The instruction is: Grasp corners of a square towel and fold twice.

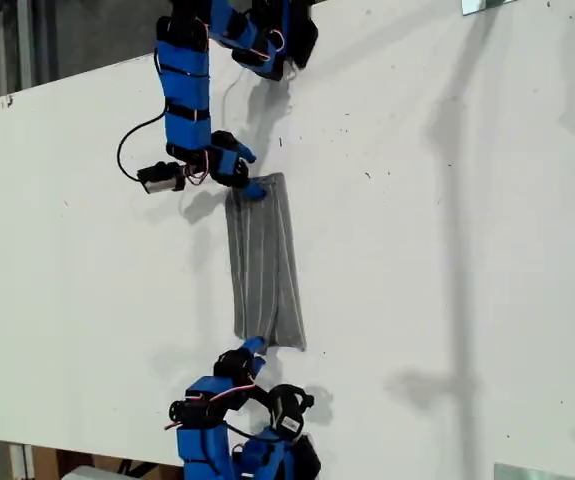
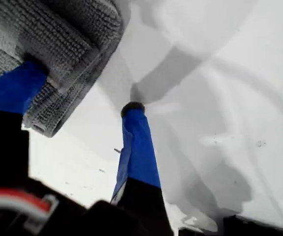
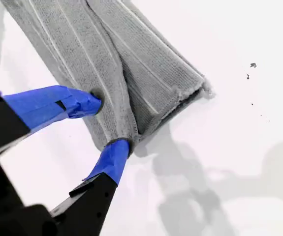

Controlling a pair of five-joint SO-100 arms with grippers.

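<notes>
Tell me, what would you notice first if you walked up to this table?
First, the grey soft towel with thin white stripes, folded into a long narrow strip in the middle of the white table. Then the two bright blue arms, one at each end of it. My second gripper has its fingers on the cloth near one end, while my first gripper is open at a corner.

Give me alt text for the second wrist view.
My second gripper has its blue fingertips open around the end of a grey striped towel, folded into a long strip on a white table.
</notes>
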